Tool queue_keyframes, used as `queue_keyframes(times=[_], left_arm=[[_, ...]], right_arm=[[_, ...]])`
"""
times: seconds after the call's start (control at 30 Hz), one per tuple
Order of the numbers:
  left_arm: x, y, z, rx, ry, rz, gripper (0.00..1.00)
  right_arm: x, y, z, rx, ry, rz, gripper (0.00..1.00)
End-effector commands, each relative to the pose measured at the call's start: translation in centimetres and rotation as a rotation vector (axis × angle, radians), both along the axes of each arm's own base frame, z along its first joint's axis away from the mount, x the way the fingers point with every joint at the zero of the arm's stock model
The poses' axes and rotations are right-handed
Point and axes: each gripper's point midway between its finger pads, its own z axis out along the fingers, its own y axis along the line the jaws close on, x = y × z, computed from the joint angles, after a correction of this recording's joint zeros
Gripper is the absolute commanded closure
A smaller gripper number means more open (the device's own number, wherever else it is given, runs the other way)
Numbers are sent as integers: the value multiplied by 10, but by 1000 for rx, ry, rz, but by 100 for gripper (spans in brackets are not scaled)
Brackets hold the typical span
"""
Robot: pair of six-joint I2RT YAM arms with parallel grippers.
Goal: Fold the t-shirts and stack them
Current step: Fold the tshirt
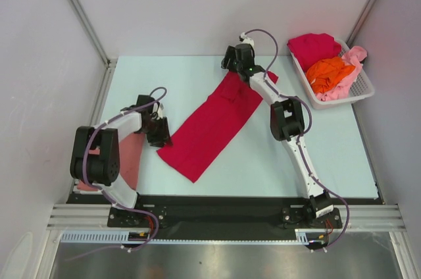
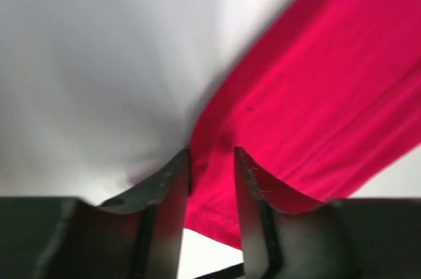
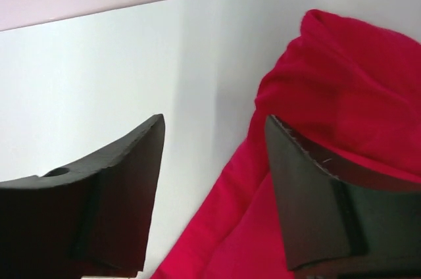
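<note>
The crimson t-shirt (image 1: 217, 124) lies as a long diagonal strip on the surface (image 1: 342, 154), its near corner btw the left fingers (image 2: 168, 206), narrow w/ a gap, grip I cannot tell, and its far bunched end beside the right fingers (image 3: 118, 180), spread open.

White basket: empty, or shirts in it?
Not empty. A crimson shirt, an orange shirt and a light pink shirt are piled inside the basket.
</note>
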Motion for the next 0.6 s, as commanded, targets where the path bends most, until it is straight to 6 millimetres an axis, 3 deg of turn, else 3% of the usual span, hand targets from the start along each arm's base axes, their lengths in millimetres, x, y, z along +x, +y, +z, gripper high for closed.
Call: queue_keyframes(times=[0.0, 0.03, 0.07, 0.13, 0.17, 0.2, 0.27, 0.3, 0.33, 0.37, 0.4, 0.47, 0.57], left_arm=[[-44, -12, -28, -82, 147, 19, 61], [-46, -12, -28, -83, 149, 22, 66], [-46, -13, -27, -89, 150, 25, 74], [-46, -17, -20, -107, 149, 46, 82], [-49, -20, -19, -127, 164, 69, 83], [-49, -24, -16, -152, 162, 78, 85], [-61, -33, -17, -209, 199, 104, 92], [-62, -35, -15, -220, 188, 109, 94], [-65, -36, -13, -231, 184, 114, 95], [-75, -38, -17, -237, 204, 138, 95], [-76, -42, -8, -267, 174, 141, 96], [-90, -51, -8, -310, 189, 168, 96], [-104, -67, 5, -367, 178, 173, 95]], right_arm=[[-2, 6, 51, 65, -36, 60, 32], [-6, 5, 56, 72, -21, 78, 32], [-8, -4, 81, 93, -33, 69, 31], [-21, -16, 89, 104, 22, 79, 31], [-29, -29, 113, 106, 29, 68, 31], [-36, -34, 119, 101, 42, 77, 31], [-55, -50, 111, 88, 125, 76, 31], [-64, -62, 134, 103, 115, 75, 31], [-71, -70, 136, 106, 135, 70, 31], [-84, -79, 111, 101, 217, 58, 31], [-91, -90, 122, 129, 220, 53, 32], [-108, -99, 93, 117, 301, 51, 32], [-126, -101, 83, 98, 351, 91, 31]])
